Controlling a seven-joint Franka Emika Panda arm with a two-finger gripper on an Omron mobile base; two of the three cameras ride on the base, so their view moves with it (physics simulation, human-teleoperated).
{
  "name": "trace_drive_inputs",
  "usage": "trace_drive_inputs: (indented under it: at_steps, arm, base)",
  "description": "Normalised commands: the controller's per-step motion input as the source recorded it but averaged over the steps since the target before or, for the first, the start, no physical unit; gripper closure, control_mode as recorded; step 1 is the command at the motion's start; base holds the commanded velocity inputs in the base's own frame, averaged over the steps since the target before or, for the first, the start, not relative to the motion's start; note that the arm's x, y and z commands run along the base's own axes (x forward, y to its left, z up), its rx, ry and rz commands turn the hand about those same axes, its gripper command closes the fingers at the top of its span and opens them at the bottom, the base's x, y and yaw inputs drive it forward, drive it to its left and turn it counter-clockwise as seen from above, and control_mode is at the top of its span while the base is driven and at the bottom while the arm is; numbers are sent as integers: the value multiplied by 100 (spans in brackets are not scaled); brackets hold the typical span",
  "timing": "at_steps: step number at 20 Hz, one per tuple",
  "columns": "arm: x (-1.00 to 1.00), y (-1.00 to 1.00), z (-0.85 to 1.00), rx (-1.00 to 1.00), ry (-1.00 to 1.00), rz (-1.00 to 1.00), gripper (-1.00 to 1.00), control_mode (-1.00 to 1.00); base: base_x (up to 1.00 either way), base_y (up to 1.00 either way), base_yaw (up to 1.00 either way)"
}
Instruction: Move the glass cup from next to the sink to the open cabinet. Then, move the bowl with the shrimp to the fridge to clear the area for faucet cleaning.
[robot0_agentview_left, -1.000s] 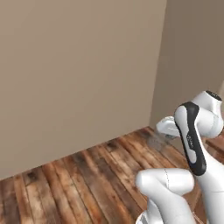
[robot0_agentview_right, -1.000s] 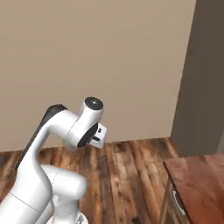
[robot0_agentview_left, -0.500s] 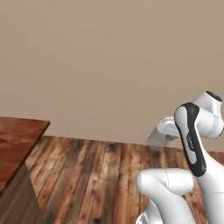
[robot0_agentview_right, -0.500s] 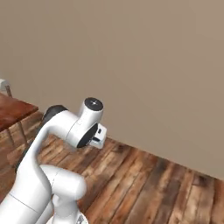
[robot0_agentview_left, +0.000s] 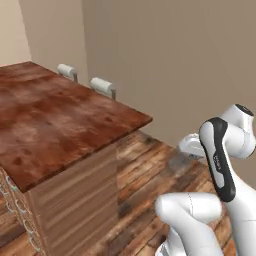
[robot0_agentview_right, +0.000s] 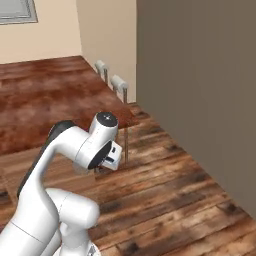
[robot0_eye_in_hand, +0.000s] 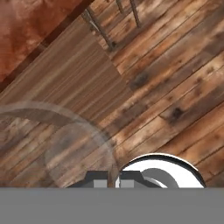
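the glass cup (robot0_eye_in_hand: 57, 144) shows in the hand view as a clear, grey-tinted round wall seen from its open top, its rim curving across the left half of the picture, with the wood floor (robot0_eye_in_hand: 175, 87) visible through it. the claw (robot0_eye_in_hand: 108, 180) sits at the bottom of that view with its two dark tips pressed close together on the cup's rim, pinching the wall between them. in the left base view the cup (robot0_agentview_left: 192, 145) is a faint pale shape just left of the arm's (robot0_agentview_left: 220, 160) dark-striped link, held above the floor. in the right base view the arm (robot0_agentview_right: 75, 150) bends in the lower left, its hand end turned toward a dark post behind it. to the left stands a bench (robot0_agentview_left: 50, 120) with a worn red-brown top and plank sides, curved loop handles (robot0_agentview_left: 15, 200) down its left side. two pale stools (robot0_agentview_left: 102, 86) stand at its far side against a plain taupe wall (robot0_agentview_left: 175, 60).
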Motion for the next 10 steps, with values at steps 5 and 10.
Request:
trace_drive_inputs:
  at_steps: [5,10]
  arm:
    - [0,0,0,0,0,0,100,100]
    - [0,0,0,0,0,0,100,100]
  base:
    - [-5,0,97]
    - [-6,0,95]
